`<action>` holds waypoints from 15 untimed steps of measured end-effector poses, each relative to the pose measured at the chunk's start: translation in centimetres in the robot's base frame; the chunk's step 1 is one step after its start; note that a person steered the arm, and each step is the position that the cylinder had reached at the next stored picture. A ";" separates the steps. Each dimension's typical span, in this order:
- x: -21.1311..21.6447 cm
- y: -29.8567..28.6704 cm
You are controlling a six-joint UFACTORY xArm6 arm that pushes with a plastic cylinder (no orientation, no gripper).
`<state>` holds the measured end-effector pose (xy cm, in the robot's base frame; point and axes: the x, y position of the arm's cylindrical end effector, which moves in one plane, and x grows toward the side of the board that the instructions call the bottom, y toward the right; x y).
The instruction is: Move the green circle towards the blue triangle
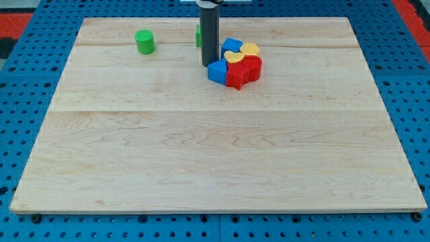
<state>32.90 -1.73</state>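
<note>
The green circle (144, 42), a short green cylinder, stands alone near the view's top left of the wooden board (201, 154). My tip (209, 64) rests on the board well to the right of it, touching or almost touching the left side of a tight cluster. That cluster holds a blue block (217, 70) at its lower left, another blue block (232, 45) at its top, two yellow blocks (249, 49) (234, 57) and two red blocks (252, 64) (235, 77). The lower left blue block is the triangle.
A second green block (199, 35) shows partly behind the rod, at its left edge near the view's top. The board lies on a blue perforated table (20, 121), with red areas at the view's top corners.
</note>
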 end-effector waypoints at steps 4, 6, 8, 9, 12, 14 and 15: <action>-4.3 -14.3; -7.0 -15.4; -12.0 -15.3; -12.7 -14.0; -8.3 -10.5; -4.9 -8.0; -3.3 -7.0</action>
<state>29.56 -8.77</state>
